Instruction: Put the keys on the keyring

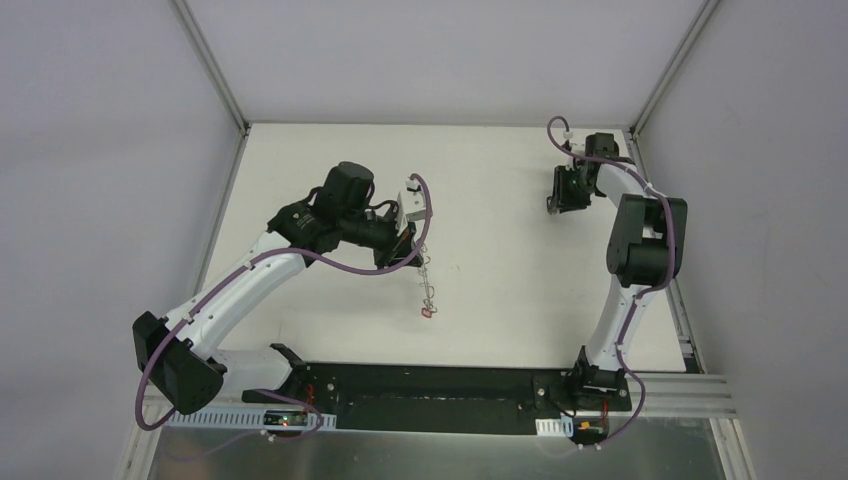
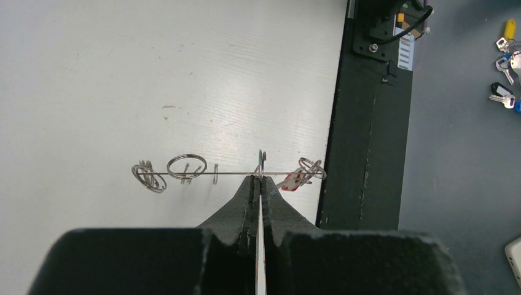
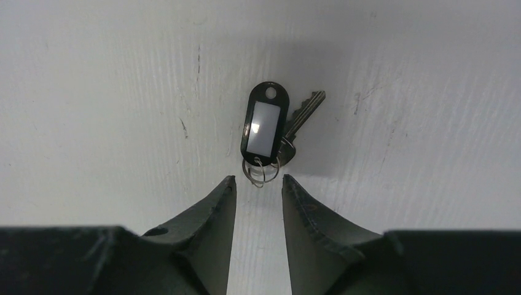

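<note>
Right wrist view: we are seeing the right hand (image 3: 259,184) hovering spread just short of the key (image 3: 304,114), flat on the worktop (image 3: 92,92); a shallow pinch may skid it away. The left hand (image 2: 260,179) is pinching the keyring (image 2: 233,174).

Table (image 1: 500,200): white, matt top, faint scuffs and scratches. Wall panels (image 1: 430,50): plain grey, on three sides, joined by aluminium corner posts (image 1: 210,65). Base plate (image 1: 430,385): black, long, along the table's near edge. Slotted cable duct (image 1: 235,417): white, at the plate's left end. Grey surface (image 2: 454,153) beyond the plate: carries a cluster of spare tagged keys (image 2: 507,61), yellow and blue heads, well apart from the table; one white object (image 2: 515,258), cut off by the frame edge
</note>
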Controlling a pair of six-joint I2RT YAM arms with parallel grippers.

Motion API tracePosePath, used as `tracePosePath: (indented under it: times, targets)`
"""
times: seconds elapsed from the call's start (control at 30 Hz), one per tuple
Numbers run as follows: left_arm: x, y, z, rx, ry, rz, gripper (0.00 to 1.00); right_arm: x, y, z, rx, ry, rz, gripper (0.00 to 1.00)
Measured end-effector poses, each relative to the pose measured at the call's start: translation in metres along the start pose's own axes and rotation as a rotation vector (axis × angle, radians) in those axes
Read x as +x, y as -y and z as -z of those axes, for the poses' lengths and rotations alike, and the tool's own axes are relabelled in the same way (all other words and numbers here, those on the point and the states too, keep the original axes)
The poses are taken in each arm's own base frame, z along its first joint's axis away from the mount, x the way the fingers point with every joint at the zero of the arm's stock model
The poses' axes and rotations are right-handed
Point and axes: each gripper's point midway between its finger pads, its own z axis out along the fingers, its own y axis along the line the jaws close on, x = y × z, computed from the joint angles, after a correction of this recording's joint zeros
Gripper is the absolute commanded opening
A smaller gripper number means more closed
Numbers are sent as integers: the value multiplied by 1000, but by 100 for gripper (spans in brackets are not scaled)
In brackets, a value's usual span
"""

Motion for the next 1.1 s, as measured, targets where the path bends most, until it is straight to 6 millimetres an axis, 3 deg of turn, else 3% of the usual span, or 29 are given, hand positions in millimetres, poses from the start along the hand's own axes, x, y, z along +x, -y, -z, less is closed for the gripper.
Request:
tracePosePath:
  times: [0.53,0.97,1.1]
  targets:
    - [3,0,-1,2,-4,4,0,5,-3,-9,-31,-23,-6,19]
    - [2,0,-1,2,-1,1,0,5,-8,-9,-58,-20,-7,0]
    - [2,0,-1,2,-2,1,0,5,-9,-9,-65,-19,-3,0]
